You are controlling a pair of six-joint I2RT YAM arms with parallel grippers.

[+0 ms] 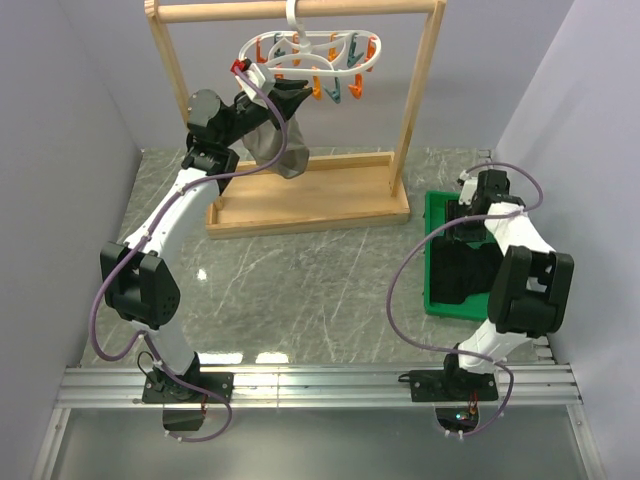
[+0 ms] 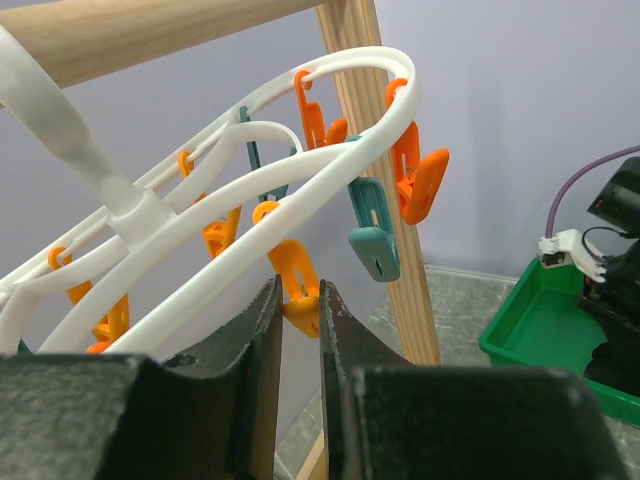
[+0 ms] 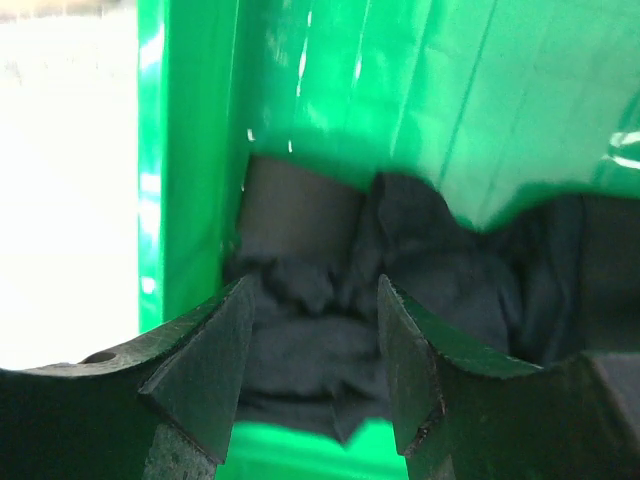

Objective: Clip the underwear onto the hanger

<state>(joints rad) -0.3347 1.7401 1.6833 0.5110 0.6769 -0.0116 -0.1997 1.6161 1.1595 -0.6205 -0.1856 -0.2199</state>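
Overhead, grey marble table (image 1: 300, 290), pale walls (image 1: 60, 80), right end effector (image 3: 312, 300) open above underwear (image 3: 450, 280), left end effector (image 2: 299, 290) unclear

White arms (image 1: 180, 215), black joints, looping purple cables (image 1: 395, 290).

Seen from above, the right arm (image 1: 520, 260) covers the right hand (image 3: 313, 300) and part of the underwear (image 1: 452, 282). Rack (image 1: 300, 10) top cut by the frame edge. Left wrist view: orange peg (image 2: 285, 258) end hidden behind the left hand (image 2: 300, 290); contact cannot be determined. Right wrist view: bin (image 3: 190, 150) wall blurred, area beyond washed out white.
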